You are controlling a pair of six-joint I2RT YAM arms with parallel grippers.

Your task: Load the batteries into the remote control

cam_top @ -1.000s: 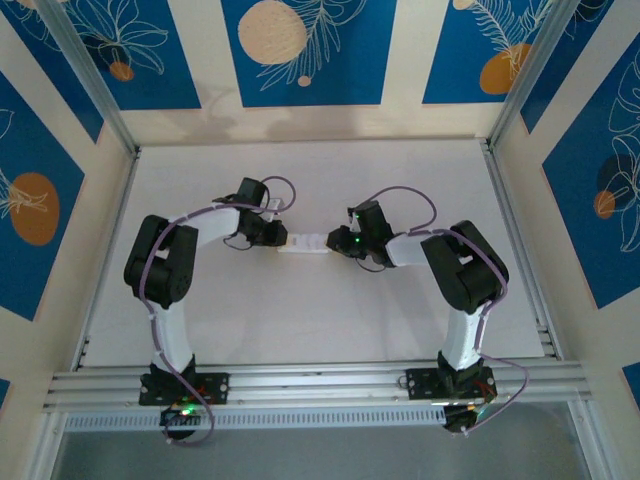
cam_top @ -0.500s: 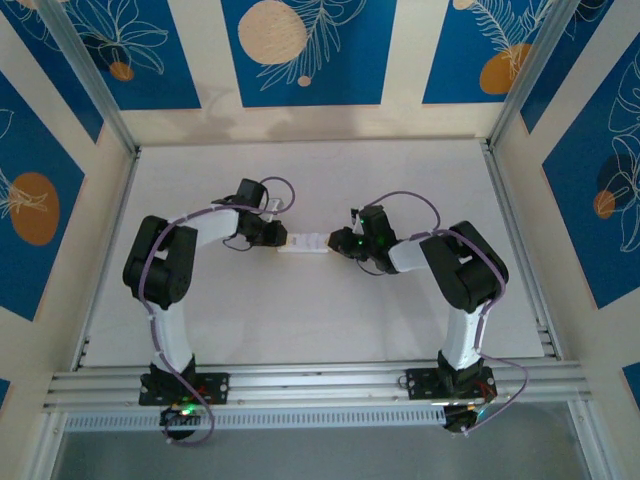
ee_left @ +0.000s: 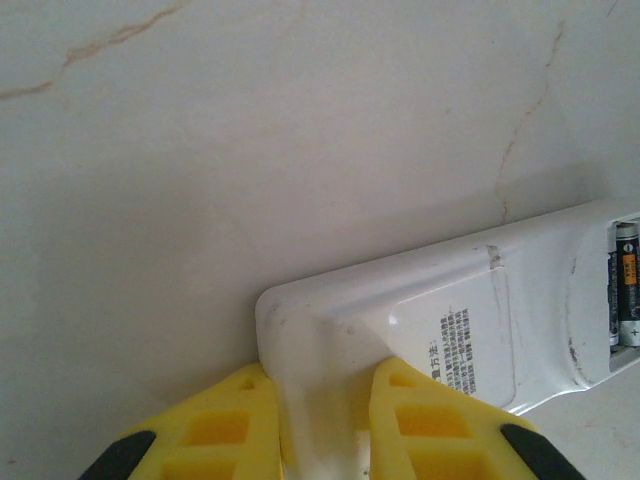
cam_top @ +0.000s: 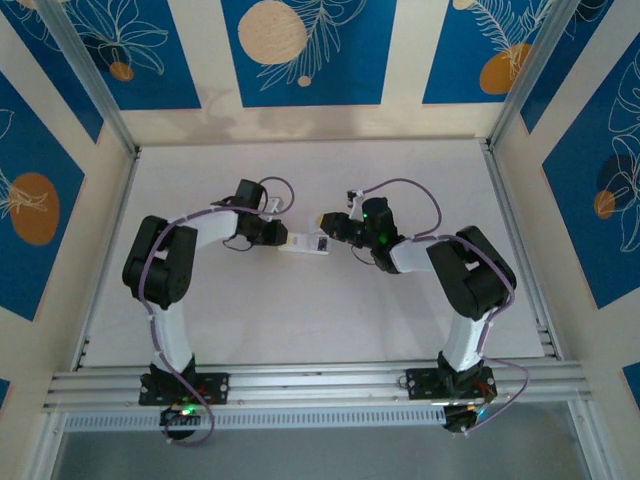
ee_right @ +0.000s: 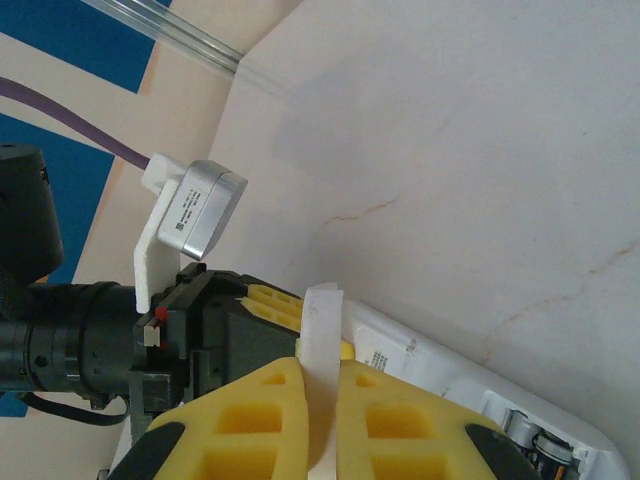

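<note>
Your counter (cam_top: 300, 320) is a plain white slab. In the left wrist view you can see thin brownish veins (ee_left: 110, 40) running through it like marble. Around it stand cream walls (cam_top: 400, 60) hung with blue panels (cam_top: 150, 50), each carrying white leaf outlines and pale orange discs (cam_top: 272, 32). An aluminium post (cam_top: 85, 75) slants up from each far corner. A ribbed aluminium rail (cam_top: 320, 382) runs along your near edge, with a grey strip (cam_top: 320, 455) below it. The light is soft and even, leaving only faint shadows at the foot of the back wall.
</note>
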